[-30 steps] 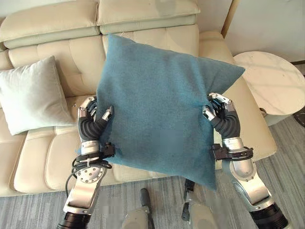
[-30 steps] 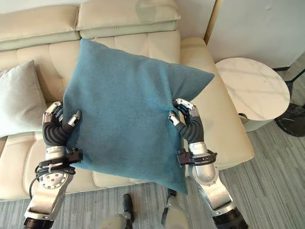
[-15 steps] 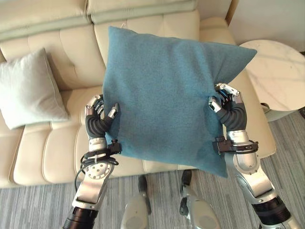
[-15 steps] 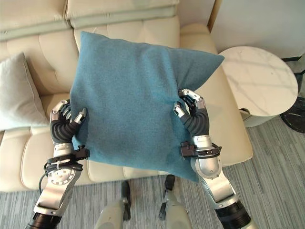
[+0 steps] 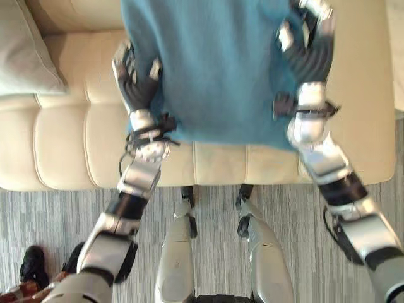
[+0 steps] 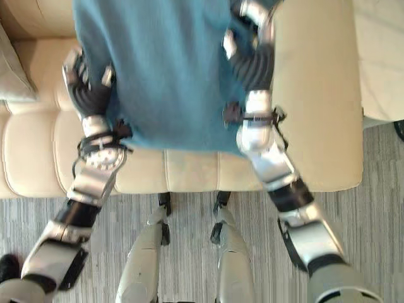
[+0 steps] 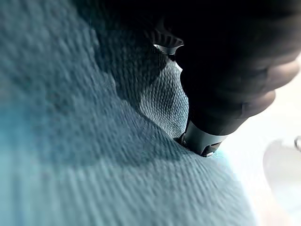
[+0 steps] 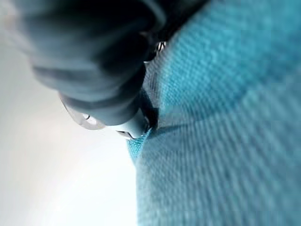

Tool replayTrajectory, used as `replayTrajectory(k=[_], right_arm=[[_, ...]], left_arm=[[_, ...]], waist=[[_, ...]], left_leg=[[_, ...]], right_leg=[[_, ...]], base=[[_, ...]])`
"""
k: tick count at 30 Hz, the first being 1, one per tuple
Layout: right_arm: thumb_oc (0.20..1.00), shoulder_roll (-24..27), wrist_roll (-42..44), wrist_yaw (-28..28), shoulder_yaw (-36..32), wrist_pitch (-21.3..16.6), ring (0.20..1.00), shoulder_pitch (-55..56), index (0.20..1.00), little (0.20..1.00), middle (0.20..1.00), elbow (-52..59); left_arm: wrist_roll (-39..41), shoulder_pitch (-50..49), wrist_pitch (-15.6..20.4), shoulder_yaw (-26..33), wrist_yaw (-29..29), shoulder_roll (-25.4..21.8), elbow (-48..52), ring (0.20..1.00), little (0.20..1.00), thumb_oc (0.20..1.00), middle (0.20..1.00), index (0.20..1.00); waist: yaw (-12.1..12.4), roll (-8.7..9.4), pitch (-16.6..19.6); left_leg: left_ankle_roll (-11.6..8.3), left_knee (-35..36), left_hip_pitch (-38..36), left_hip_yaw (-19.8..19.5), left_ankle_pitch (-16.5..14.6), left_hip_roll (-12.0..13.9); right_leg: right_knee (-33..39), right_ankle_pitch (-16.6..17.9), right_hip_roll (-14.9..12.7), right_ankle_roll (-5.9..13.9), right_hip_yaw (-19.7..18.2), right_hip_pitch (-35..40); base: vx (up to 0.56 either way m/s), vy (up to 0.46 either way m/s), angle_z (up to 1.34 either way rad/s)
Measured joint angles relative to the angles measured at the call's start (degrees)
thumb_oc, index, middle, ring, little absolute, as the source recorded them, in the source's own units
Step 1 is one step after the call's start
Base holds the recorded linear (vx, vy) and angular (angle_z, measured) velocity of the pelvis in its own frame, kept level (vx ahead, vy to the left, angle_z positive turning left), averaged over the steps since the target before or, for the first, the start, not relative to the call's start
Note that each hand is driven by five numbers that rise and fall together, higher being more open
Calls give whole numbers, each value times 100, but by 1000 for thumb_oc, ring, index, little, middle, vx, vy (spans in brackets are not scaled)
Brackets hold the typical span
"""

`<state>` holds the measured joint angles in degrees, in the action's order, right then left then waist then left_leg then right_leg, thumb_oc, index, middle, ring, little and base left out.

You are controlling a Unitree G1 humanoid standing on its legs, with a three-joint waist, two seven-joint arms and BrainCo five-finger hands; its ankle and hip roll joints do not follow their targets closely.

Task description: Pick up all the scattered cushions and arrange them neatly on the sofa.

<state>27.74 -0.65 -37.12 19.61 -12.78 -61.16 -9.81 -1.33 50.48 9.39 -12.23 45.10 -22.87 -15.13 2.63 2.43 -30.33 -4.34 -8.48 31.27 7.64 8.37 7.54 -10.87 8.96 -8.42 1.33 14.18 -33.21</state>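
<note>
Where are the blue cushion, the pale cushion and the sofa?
blue cushion (image 5: 214,69), left eye view, middle of its face.
pale cushion (image 5: 25,57), left eye view, its front.
sofa (image 5: 69,151), left eye view, bare seat.

A cushion (image 5: 214,69) is held over the sofa (image 5: 69,145) seat, the left hand (image 5: 136,85) on its left edge, the right hand (image 5: 307,47) on its right. A second cushion (image 5: 25,53) lies at far left.
</note>
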Motion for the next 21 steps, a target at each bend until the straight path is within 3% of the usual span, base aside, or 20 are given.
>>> replayTrajectory(k=[5, 9, 15, 18, 21], right_arm=[[200, 536, -123, -684, 510, 99, 200, -2042, 200, 200, 200, -1295], [200, 1030, -326, -1078, 1222, 198, 200, -3120, 200, 200, 200, -1962], [200, 1324, -430, -1228, 2130, 443, 200, -4238, 200, 200, 200, -2775], [200, 1580, -783, -1232, 3215, 635, 200, -5067, 200, 200, 200, -3413], [200, 1758, -1029, -1212, 3487, 782, 200, -5151, 200, 200, 200, -3499]], left_arm=[[-271, 2376, -197, -1187, 275, -1221, -1454, 200, 200, 200, 200, 200], [-607, 3705, -392, -2209, 382, -1809, -2219, 200, 200, 200, 200, 200], [-913, 4848, -642, -3161, 295, -2101, -3089, 200, 200, 200, 200, 200], [-1248, 5435, -678, -4038, 204, -2402, -3515, 200, 200, 200, 200, 200], [-1364, 5471, -705, -4207, 175, -2479, -3539, 200, 200, 200, 200, 200]], waist=[[-77, 2, -56], [-119, 1, -64], [-231, 22, -129], [-231, 30, -133], [-247, 30, -133]], left_leg=[[-6, -319, 1008, -191, 79, 24], [3, -525, 1711, -259, 102, 17], [7, -830, 2472, -399, 98, 2], [39, -1147, 2930, -431, 74, -22], [48, -1242, 3084, -467, 68, -61]], right_leg=[[-453, -7, -32, -94, 44, -1002], [-722, -49, -83, -155, 60, -1704], [-1104, -121, -135, -226, -10, -2433], [-1505, -179, -216, -263, -42, -2923], [-1658, -255, -271, -303, -50, -3092]], base=[[-31, 17, 8], [35, 15, 7], [68, 6, 9], [62, 1, 6], [54, 6, 8]])
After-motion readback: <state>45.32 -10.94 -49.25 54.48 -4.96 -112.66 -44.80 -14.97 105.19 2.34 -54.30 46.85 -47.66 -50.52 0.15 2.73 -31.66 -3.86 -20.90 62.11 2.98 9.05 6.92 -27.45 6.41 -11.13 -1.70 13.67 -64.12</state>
